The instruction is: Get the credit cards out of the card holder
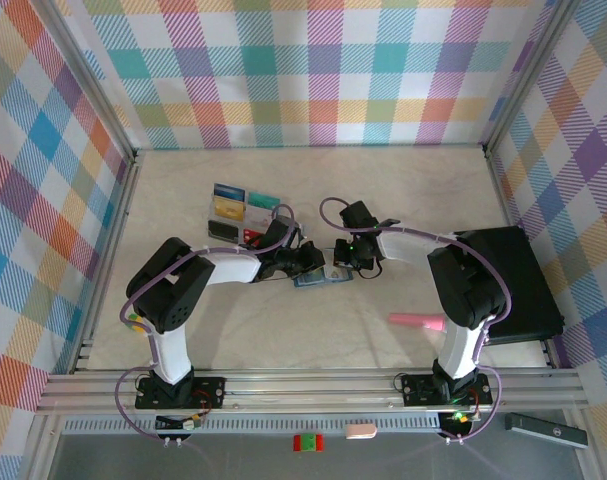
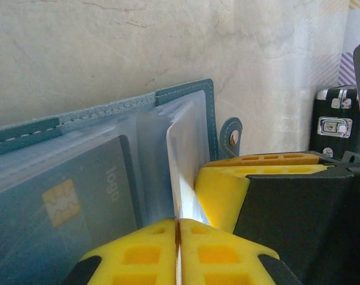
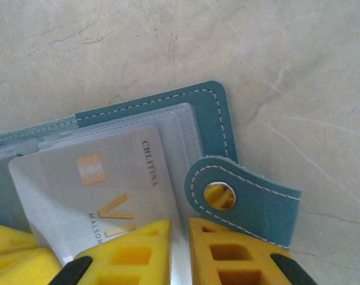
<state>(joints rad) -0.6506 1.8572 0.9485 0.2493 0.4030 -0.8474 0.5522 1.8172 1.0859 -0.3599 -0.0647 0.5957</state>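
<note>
1. Top external view: the card holder (image 1: 323, 279) lies open on the table (image 1: 413, 190) near the middle, between the two grippers. The left gripper (image 1: 305, 262) is at its left side and the right gripper (image 1: 345, 258) at its upper right.
2. Six loose credit cards (image 1: 228, 192) lie in two columns on the table, left of and behind the holder and well apart from it.
3. A black box (image 1: 518, 285) sits by the right wall, and a pink object (image 1: 415, 322) lies on the table in front of the right arm.
4. Left wrist view: the left gripper (image 2: 178, 228) has its yellow pads pressed together on a thin pale leaf that stands up from the card holder (image 2: 185, 95).
5. In the same view, a blue-grey card (image 2: 79, 196) with a gold chip sits inside a clear sleeve to the left of that leaf.
6. Right wrist view: the right gripper (image 3: 180, 237) is at the near edge of the card holder (image 3: 209, 104), just beside the snap tab (image 3: 227, 196).
7. Its fingers stand close together with a narrow pale slit between them. Whether they pinch anything cannot be told.
8. A grey-white card (image 3: 91, 178) with a gold chip lies on the sleeves, tilted, its lower edge reaching the right gripper's left finger.
</note>
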